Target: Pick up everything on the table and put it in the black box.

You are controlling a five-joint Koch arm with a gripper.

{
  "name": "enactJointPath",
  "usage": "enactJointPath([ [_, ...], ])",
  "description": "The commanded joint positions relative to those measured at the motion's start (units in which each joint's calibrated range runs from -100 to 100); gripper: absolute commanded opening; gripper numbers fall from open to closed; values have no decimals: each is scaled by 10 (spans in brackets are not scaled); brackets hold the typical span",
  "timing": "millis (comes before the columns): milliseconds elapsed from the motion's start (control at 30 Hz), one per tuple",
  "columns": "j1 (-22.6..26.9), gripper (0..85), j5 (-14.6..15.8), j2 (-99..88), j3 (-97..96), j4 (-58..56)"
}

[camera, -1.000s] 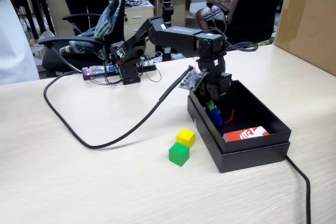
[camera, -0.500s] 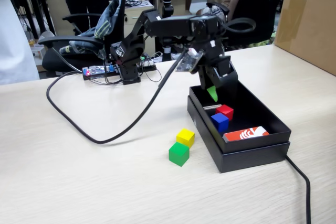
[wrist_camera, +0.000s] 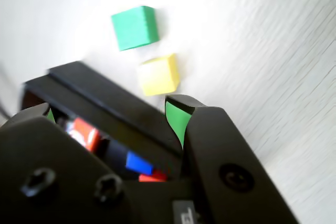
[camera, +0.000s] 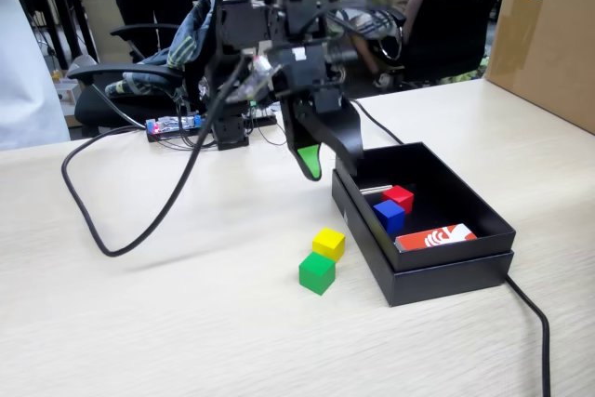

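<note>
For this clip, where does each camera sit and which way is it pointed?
Fixed view: stands off the desk's near side, raised, looking across the table at the whole arm, its base, and the black box.
Wrist view: rides behind the end effector, looking down past its open jaws at the table; of the arm, only the gripper shows.
Shared: green cube, yellow cube, the box, blue cube.

Four cubes (camera: 316,272), one black box (camera: 446,271)
</note>
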Motion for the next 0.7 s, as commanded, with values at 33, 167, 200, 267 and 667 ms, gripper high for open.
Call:
enactJointPath([
  [33,-3,437,-6,43,23,0],
  [167,-3,439,-5,95,23,0],
  [200,-2,439,-4,104,24,0],
  [267,-2,439,-3,123,26,1],
  [667,1,222,13,215,57,1],
])
